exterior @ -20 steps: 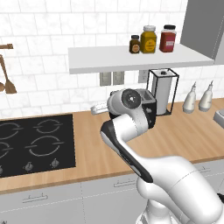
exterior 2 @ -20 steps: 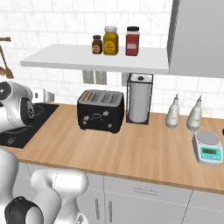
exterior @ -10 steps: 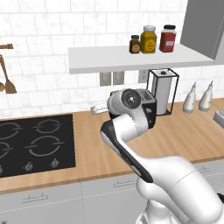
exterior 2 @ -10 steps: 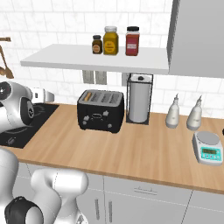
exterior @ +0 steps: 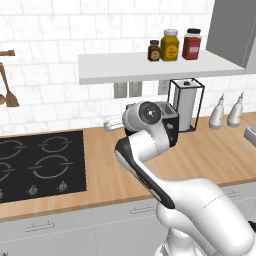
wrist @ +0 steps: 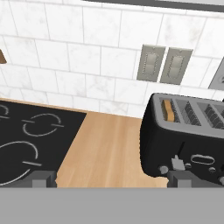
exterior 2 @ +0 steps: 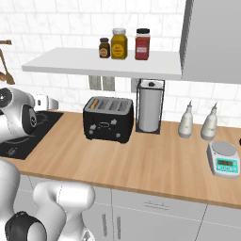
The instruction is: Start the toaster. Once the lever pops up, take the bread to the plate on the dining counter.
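The black boxy four-slot toaster [exterior 2: 108,119] with small white marks on its front face stands on the light wood wall counter [exterior 2: 155,160], near its back edge against the white tiled wall, just left of a black wire-frame holder with a white paper-towel roll [exterior 2: 149,107]. In the hand view the toaster [wrist: 186,135] sits at the right, and a thin slice of light tan bread [wrist: 167,110] with a darker crust stands upright in its leftmost slot, only the top edge showing. From the right base view the same tan edge [exterior 2: 94,102] shows in the slot at the toaster's left end.

The white arm's two-finger gripper [wrist: 107,178] hangs above the counter between the black inset cooktop [wrist: 30,138] and the toaster, its dark finger tips [wrist: 41,177] spread wide apart with nothing between them. In the left base view the arm's wrist hides most of the toaster [exterior: 169,126].

Two white bottles [exterior 2: 187,121] and a small grey kitchen scale [exterior 2: 223,158] stand toward the counter's right end. Three jars [exterior 2: 119,44] sit on the white wall shelf [exterior 2: 94,63] above.
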